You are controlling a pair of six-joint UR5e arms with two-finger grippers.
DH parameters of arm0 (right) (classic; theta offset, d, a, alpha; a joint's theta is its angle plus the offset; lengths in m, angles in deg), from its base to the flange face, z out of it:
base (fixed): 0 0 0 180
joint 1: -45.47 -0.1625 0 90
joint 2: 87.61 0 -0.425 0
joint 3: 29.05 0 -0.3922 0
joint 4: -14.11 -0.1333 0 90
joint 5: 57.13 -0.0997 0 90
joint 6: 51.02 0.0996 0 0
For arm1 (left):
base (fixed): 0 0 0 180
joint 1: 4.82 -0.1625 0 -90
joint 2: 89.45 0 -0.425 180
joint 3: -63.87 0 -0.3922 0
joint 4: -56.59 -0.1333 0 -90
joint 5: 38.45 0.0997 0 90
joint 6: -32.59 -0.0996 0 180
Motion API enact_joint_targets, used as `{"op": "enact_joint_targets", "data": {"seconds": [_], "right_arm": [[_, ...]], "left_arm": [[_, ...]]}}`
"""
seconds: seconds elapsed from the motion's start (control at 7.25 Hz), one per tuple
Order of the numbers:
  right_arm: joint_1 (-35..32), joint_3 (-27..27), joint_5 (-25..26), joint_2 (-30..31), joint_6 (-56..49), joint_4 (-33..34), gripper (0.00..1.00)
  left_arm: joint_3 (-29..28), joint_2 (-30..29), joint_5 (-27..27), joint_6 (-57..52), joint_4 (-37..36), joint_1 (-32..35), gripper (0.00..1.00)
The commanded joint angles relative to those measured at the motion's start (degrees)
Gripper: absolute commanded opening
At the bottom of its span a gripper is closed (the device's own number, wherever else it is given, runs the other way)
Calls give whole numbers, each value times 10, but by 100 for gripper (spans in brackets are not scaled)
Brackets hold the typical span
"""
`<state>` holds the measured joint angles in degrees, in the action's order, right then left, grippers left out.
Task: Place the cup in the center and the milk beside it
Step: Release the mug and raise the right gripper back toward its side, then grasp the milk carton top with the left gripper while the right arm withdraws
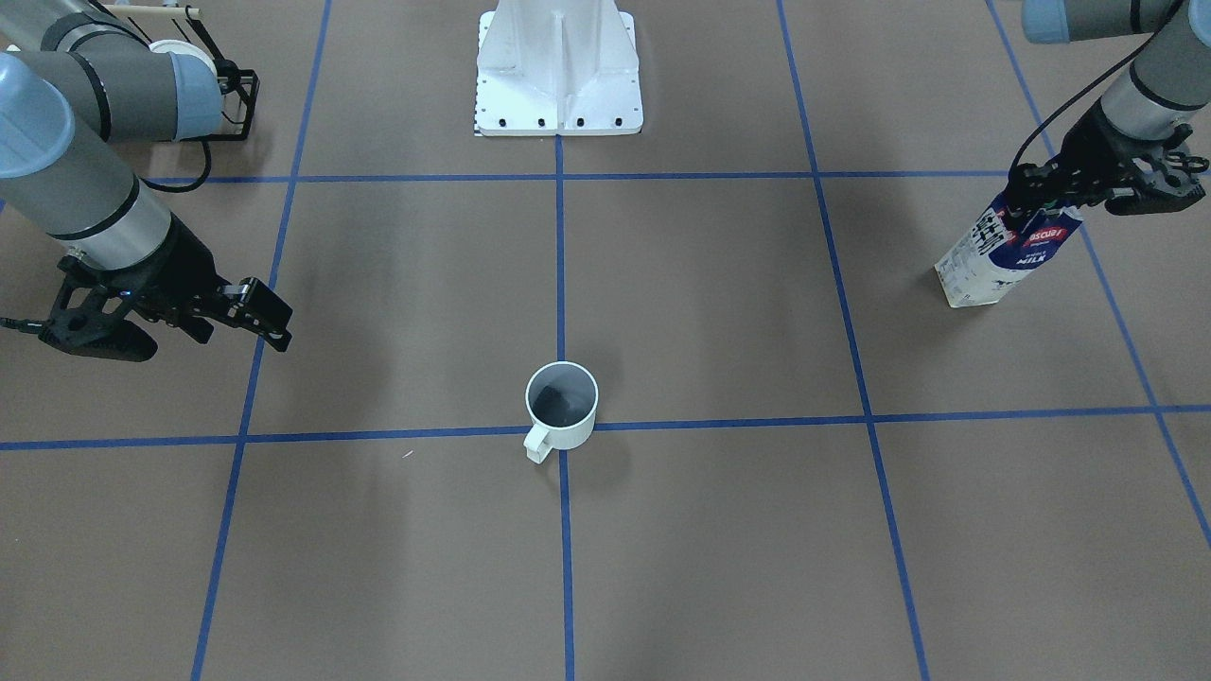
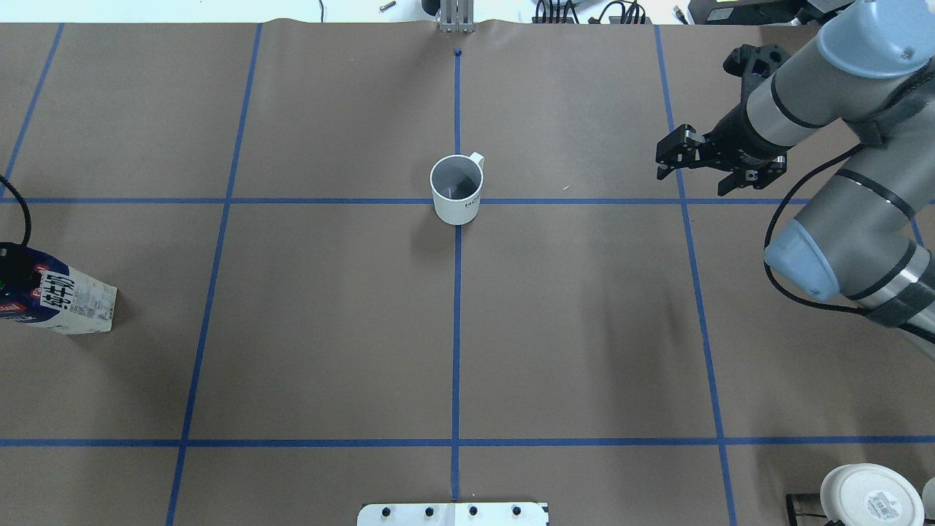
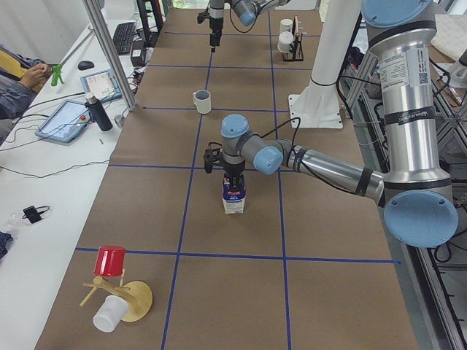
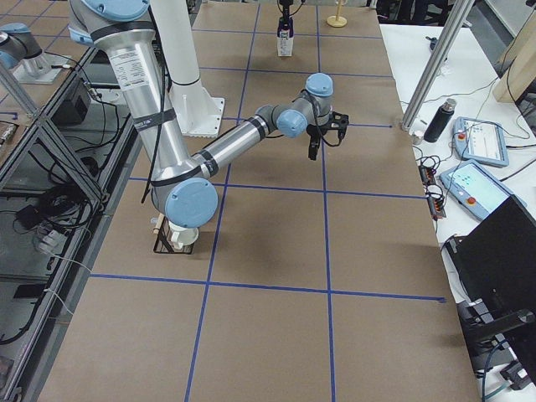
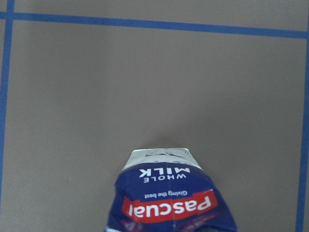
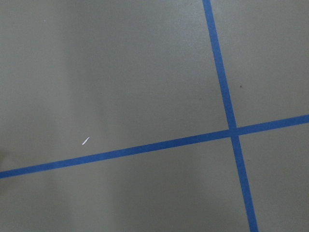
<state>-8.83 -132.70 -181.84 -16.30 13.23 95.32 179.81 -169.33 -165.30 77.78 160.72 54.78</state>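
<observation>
The off-white cup (image 1: 561,407) stands upright on the crossing of the blue tape lines at the table's middle, handle toward the operators' side; it also shows in the overhead view (image 2: 457,188) and the exterior left view (image 3: 201,100). The milk (image 1: 1003,255), a blue and white carton, stands on the table far out on my left (image 2: 58,303) (image 3: 233,198) (image 5: 169,198). My left gripper (image 1: 1031,203) is shut on the carton's top. My right gripper (image 2: 668,164) hangs open and empty above the table, well to the cup's right (image 1: 270,322).
The white robot base (image 1: 558,66) stands at my edge of the table. A wire rack with cups (image 2: 869,497) sits at my near right. A wooden stand with a red cup (image 3: 111,261) is beyond the carton. A small white scrap (image 2: 566,188) lies right of the cup.
</observation>
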Motion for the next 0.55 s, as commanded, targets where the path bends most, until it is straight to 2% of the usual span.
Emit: {"op": "enact_joint_targets", "data": {"seconds": [0.0, 0.14, 0.28, 0.41], "right_arm": [[-33, -50, 0, 81, -40, 0, 100], [-51, -78, 0, 131, -93, 0, 100], [-66, -91, 0, 164, -134, 0, 100], [-77, -93, -1, 190, -163, -1, 100]], "left_arm": [[22, -68, -1, 1, -84, 8, 0], [19, -168, 3, 2, -182, 9, 1], [5, -295, 3, 4, -288, 4, 2], [-10, -403, 4, 29, -370, -23, 3]]}}
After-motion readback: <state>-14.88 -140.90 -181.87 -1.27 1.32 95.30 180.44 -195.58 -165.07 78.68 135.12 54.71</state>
